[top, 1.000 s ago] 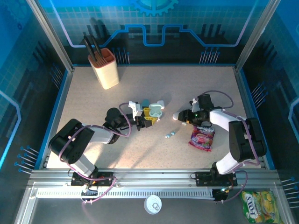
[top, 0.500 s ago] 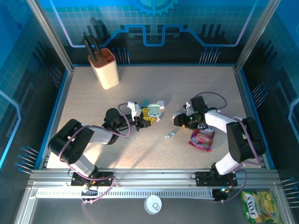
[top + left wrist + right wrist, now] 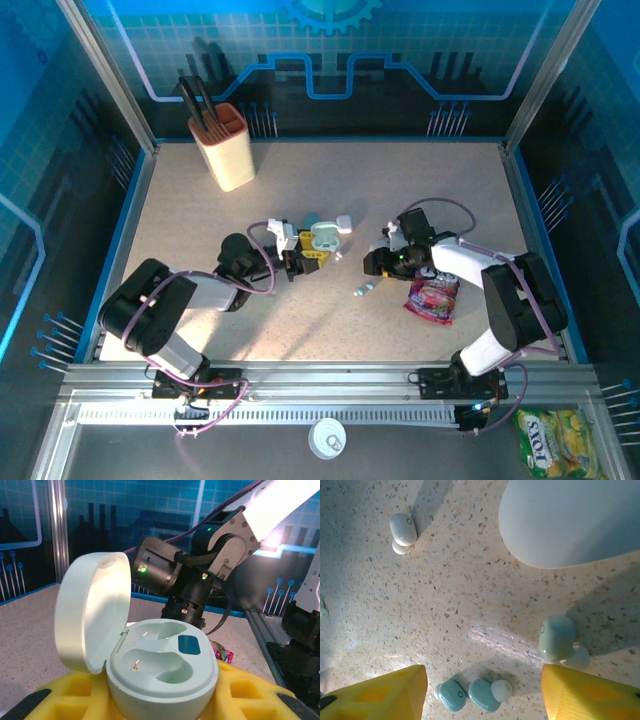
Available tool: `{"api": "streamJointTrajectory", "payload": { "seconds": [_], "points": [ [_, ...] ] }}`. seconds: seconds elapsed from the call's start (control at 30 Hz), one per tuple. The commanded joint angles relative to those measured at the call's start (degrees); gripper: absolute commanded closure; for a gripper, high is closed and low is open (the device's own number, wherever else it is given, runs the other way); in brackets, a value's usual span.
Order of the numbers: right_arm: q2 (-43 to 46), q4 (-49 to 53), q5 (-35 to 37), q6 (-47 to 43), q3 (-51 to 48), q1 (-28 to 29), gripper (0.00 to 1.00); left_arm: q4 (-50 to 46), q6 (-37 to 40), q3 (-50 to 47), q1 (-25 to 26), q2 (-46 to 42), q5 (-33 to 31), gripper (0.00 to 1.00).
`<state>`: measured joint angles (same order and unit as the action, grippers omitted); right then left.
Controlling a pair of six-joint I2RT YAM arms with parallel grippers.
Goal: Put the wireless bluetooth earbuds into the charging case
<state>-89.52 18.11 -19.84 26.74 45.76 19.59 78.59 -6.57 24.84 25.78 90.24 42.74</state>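
The left gripper (image 3: 308, 249) is clamped on the case (image 3: 326, 237), holding it well above the middle of the desk (image 3: 280, 330). From the left wrist, the case (image 3: 162, 672) sits upright between the yellow pads (image 3: 75, 690). Its lid (image 3: 92, 612) is swung open to the left, and both wells are bare.

The right gripper (image 3: 376, 262) hangs close above the desk, just right of the case, with its jaws apart. In the right wrist view its yellow fingertips (image 3: 380, 692) flank two light-blue earbuds (image 3: 452, 696), which lie side by side on the desk (image 3: 470, 595) without touching either fingertip. A pale green earbud (image 3: 556, 637) lies just above the right-hand fingertip, and a white earbud (image 3: 403, 528) lies well apart at the upper left. A large pale rounded shape (image 3: 570, 520) fills the upper right; I cannot tell what it is.

From above, the light-blue earbuds (image 3: 363, 288) lie just below the right gripper. A snack packet (image 3: 432, 295) sits beside them to the right, and a knife block stands at the back left.
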Motion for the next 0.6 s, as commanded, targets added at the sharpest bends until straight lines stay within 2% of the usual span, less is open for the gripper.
{"api": "streamJointTrajectory", "payload": {
  "seconds": [0.0,0.13,0.27,0.43,0.57],
  "points": [
    [3.86,6.26,6.52,-2.23,3.14,1.95,0.38,1.75,-1.54,-0.92,-2.52,-1.03,0.79,0.65],
    [5.9,12.11,19.91,-3.62,6.52,5.68,0.38,1.75,-1.53,-2.49,-5.86,-1.87,1.21,0.64],
    [4.23,16.21,34.36,-5.16,9.5,10.62,0.38,1.79,-1.8,-4.01,-9.33,-3.55,0.66,0.66],
    [0.34,16.7,41.64,-4.79,12.25,14.38,0.34,1.75,-3.44,-4.58,-12.8,-4.53,1.71,0.67],
    [-4.3,17.65,45.43,-3.62,14.91,16.61,0.46,1.74,-3.25,-5.04,-13.8,-5.32,2.07,0.67]
  ]
}}
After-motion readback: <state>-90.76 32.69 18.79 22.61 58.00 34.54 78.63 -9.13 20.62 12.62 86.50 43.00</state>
